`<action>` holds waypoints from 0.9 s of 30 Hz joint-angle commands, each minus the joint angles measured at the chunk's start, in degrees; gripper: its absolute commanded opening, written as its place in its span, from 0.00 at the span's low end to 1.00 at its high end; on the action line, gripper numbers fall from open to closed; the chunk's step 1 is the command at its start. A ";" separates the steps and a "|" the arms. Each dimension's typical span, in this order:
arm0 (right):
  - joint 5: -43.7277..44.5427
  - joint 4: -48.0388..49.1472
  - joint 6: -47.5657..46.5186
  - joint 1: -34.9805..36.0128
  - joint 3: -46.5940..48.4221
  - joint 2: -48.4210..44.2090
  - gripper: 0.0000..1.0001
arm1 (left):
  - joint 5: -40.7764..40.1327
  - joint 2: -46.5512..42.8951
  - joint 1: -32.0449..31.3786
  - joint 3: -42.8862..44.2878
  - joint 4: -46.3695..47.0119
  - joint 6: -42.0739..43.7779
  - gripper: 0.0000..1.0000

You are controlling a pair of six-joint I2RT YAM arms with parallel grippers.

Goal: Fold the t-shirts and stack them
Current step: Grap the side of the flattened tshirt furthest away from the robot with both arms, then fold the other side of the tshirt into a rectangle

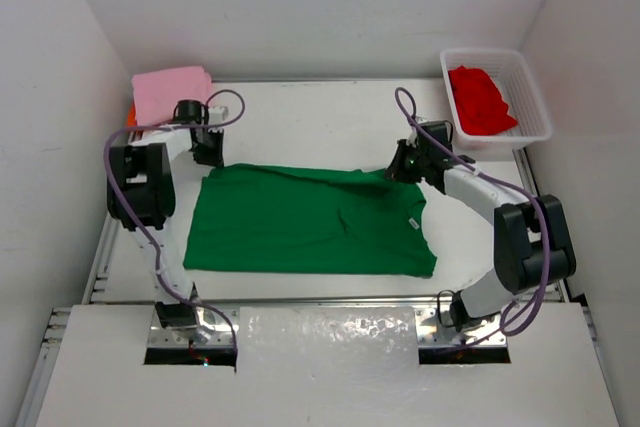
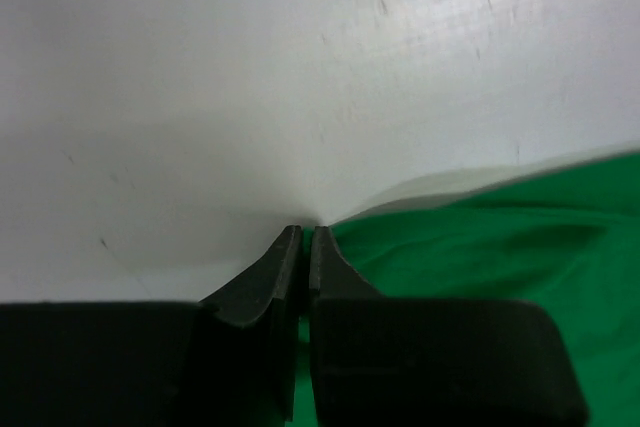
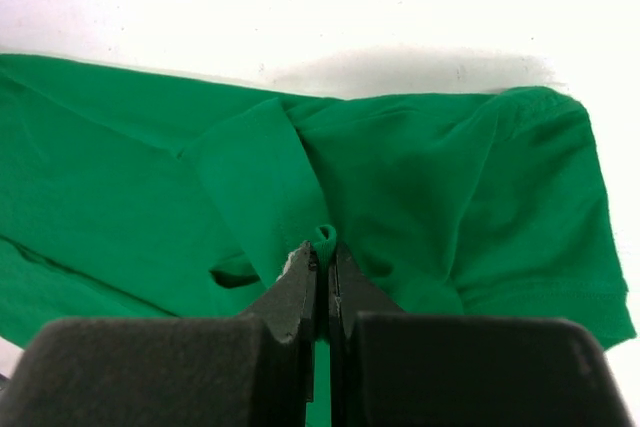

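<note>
Green t-shirt (image 1: 300, 222) at table (image 1: 320, 117) centre, not yet fully folded, its far edge partly lifted. Left gripper (image 2: 305, 232) clenched on its far-left corner, right gripper (image 3: 322, 247) pinching its far-right shoulder. Pink t-shirt (image 1: 172, 92) folded far left over orange t-shirt (image 1: 131, 115): two judged done. Red t-shirt (image 1: 480, 97) crumpled in basket (image 1: 495, 51), far right. Bare table beyond the shirt's far edge; walls close on both sides.

The top view looks steeply down from high above the near side of the green t-shirt (image 1: 300, 222), framing it whole. Both wrist views sit low and very close at its far edge, sharing its cloth
</note>
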 commanded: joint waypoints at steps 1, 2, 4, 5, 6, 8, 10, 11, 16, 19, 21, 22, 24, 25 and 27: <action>1.07 -1.65 -2.45 0.28 2.17 -3.64 0.00 | 1.72 -6.17 0.59 -3.74 -2.11 4.33 0.00; 1.16 -2.19 -2.89 0.28 1.82 -4.34 0.00 | 1.90 -10.19 0.67 -4.97 0.34 6.69 0.00; 1.25 -3.24 -3.51 0.28 -0.37 -7.15 0.00 | 3.21 -16.51 1.11 -9.79 2.73 10.91 0.00; 0.72 -3.16 -3.33 0.28 -1.34 -8.21 0.00 | 3.65 -18.47 1.11 -11.29 4.04 12.41 0.00; 0.28 -3.16 -2.72 0.28 -3.18 -9.17 0.00 | 4.18 -19.97 1.20 -14.44 4.14 13.73 0.00; -0.60 -3.16 -1.84 0.28 -5.03 -11.81 0.00 | 4.27 -23.31 1.20 -16.83 2.40 17.43 0.00; -0.69 -3.51 -1.40 0.28 -7.76 -13.92 0.00 | 3.66 -24.46 1.64 -19.12 0.55 19.80 0.00; -0.43 -3.69 -1.40 0.28 -8.72 -14.54 0.00 | 3.66 -24.90 1.99 -19.65 -0.68 20.07 0.00; -0.25 -3.60 -0.96 0.36 -13.38 -16.56 0.00 | 8.05 -27.89 4.63 -20.36 -3.84 22.43 0.00; -0.69 -2.99 -0.52 0.36 -15.14 -16.74 0.00 | 11.21 -28.07 4.63 -20.71 -6.05 26.73 0.00; -1.04 -2.46 -0.08 0.45 -16.55 -17.09 0.00 | 12.71 -28.24 4.63 -22.20 -8.77 31.99 0.00; -1.21 -2.37 0.01 0.63 -17.60 -17.44 0.00 | 12.45 -28.25 4.63 -23.51 -10.34 33.51 0.00; -1.30 -1.93 0.10 0.72 -18.48 -17.71 0.00 | 12.10 -28.25 4.63 -24.66 -11.93 37.63 0.01; -1.39 -1.84 0.10 0.72 -18.92 -17.71 0.00 | 12.01 -28.33 4.63 -25.10 -13.16 38.61 0.08; -1.57 -1.75 -0.08 0.72 -19.89 -17.53 0.00 | 12.62 -28.59 4.63 -25.46 -16.40 41.85 0.12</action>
